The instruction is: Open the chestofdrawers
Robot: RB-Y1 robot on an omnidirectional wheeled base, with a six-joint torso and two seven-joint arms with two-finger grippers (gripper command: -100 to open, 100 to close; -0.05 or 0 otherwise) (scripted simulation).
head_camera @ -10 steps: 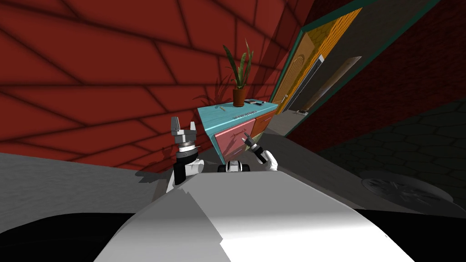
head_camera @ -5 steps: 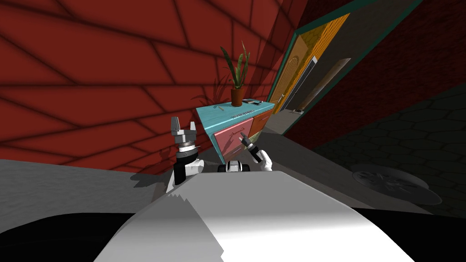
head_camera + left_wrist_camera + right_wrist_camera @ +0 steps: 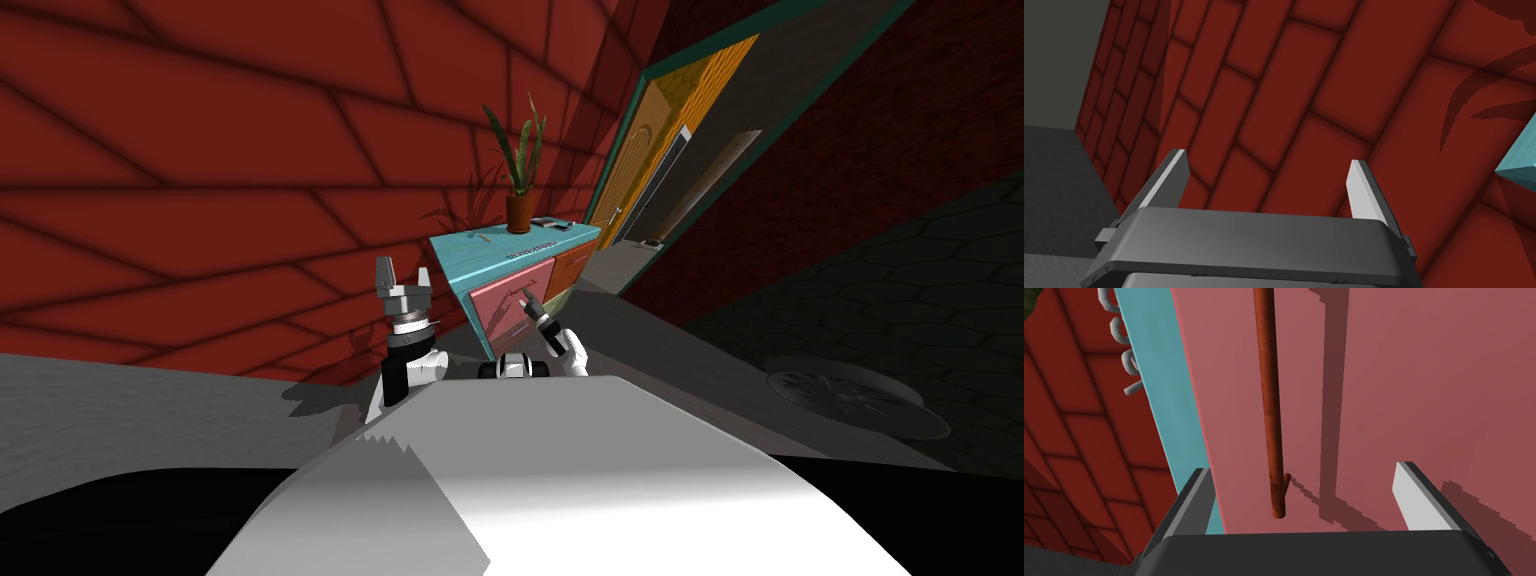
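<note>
**At the upper pink drawer: handle bracketed, not yet gripped**

Against the red brick wall (image 3: pixel 200 150), teal chest of drawers (image 3: pixel 480 262), with a potted plant (image 3: pixel 518 205) near the wall-side edge of its top. Upper pink drawer front (image 3: pixel 1424 388) close under the teal top edge, no gap visible, so judged shut. Right gripper (image 3: pixel 527 298) (image 3: pixel 1302 468) at that front with jaws spread wide. Tip of the reddish bar handle (image 3: pixel 1271 413) between the fingers, nearer the one on the top-edge side, apparently touching neither. Left gripper (image 3: pixel 402 280) (image 3: pixel 1269 156) raised beside the chest's wall-side corner, apart from it, jaws likewise spread and empty. Judged stage: approach nearly complete, nothing opened. Left to do: closing on the handle, then pulling the drawer straight out.
</note>
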